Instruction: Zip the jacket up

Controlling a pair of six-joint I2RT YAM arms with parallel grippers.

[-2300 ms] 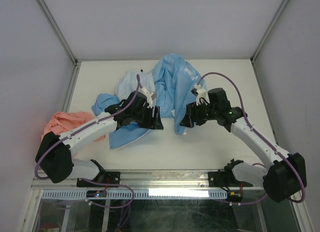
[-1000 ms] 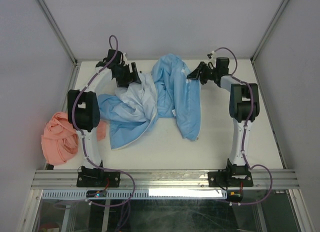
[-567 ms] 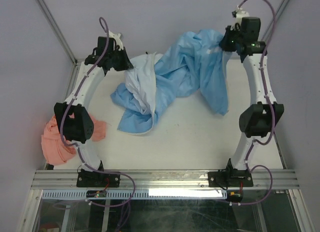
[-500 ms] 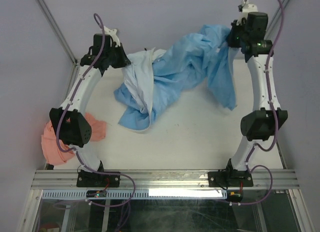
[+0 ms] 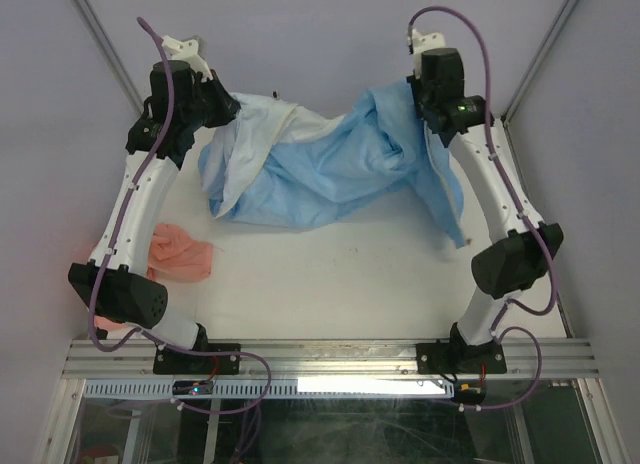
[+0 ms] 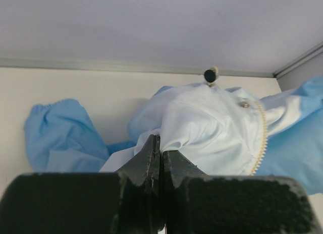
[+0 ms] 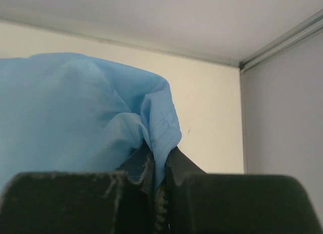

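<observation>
Now the left tool (image 6: 160,149) is pinched fully closed on a fold of pale lining, and the right tool (image 7: 160,161) is closed just as tightly on a bunched ridge of blue cloth. Both have hold of the jacket (image 5: 320,169). Half a second ago the garment sagged between them, with its lower folds trailing toward the near side of the bench (image 5: 340,274). Since then the left tool (image 5: 215,109) has risen, the right tool (image 5: 425,89) has come inward, and the cloth is drawn out wider, slung between the two above the far part of the bench.

The fabric is thin, light blue and heavily creased, with a paler, almost white inner face showing at the left end. The left wrist view shows a white zipper (image 6: 260,138) curving down the lining's edge and a gathered sleeve (image 6: 55,133) on the bench behind. One blue length hangs down below the right tool toward the bench's right side.

A salmon-pink garment (image 5: 180,256) lies crumpled at the bench's left edge, well apart from the jacket and partly hidden by the left arm.
</observation>
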